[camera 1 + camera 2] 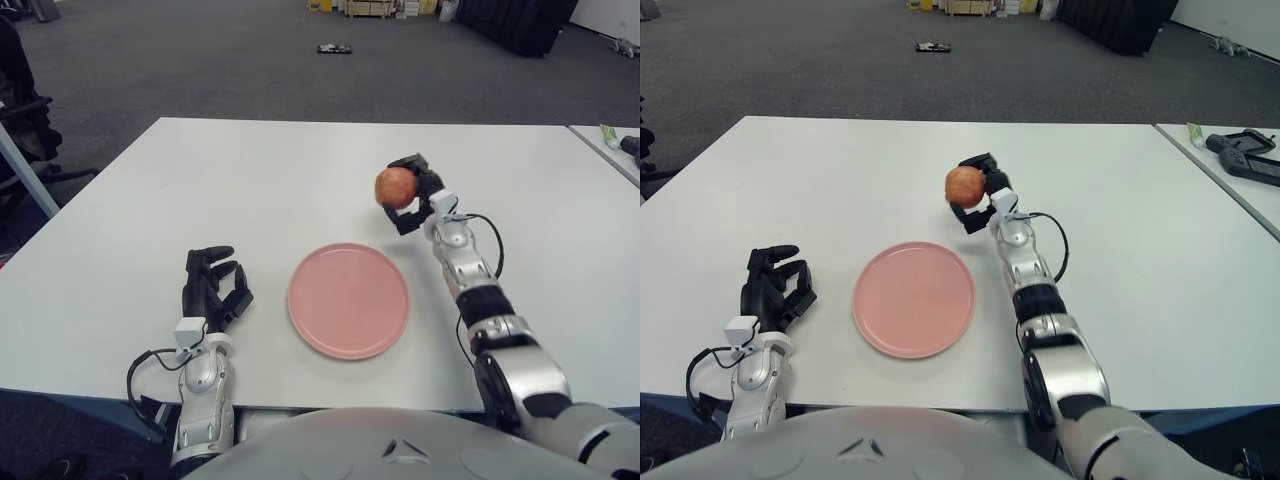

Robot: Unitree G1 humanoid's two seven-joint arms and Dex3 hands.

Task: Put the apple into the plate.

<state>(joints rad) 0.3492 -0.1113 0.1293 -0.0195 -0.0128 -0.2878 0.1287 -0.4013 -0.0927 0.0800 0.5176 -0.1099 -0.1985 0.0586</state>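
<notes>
At far left, my left hand [212, 288] shows beside the pink plate [348, 299] on the white desk [250, 180], fingers loosely curled and holding nothing. Right of the plate and above its far edge, my right hand [408, 193] is clamped on the apple [396, 186], raised off the desk.

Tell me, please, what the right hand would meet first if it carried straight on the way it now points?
The right hand, shut on the apple, points away and leftward. Only bare table shows ahead; depth is uncertain.
</notes>
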